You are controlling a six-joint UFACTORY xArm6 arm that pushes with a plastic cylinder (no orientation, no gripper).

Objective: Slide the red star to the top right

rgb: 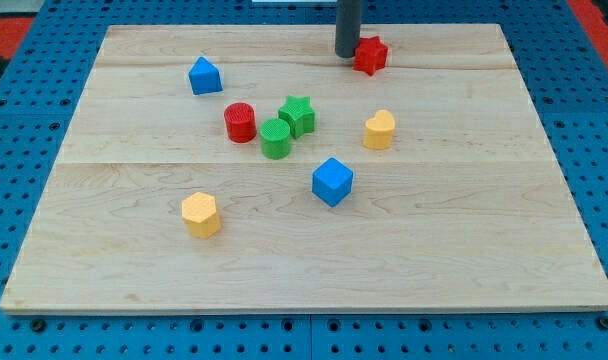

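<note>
The red star (pixel 371 55) lies near the view's top edge of the wooden board (pixel 464 230), a little right of centre. My tip (pixel 346 54) stands right against the star's left side, touching or nearly touching it. The dark rod rises from there out of the view's top.
A blue block with a pointed top (pixel 205 76) sits at upper left. A red cylinder (pixel 240 122), a green cylinder (pixel 275 138) and a green star (pixel 297 115) cluster at centre. A yellow heart-like block (pixel 379 130), a blue cube (pixel 332 181) and a yellow hexagon (pixel 200 214) lie lower.
</note>
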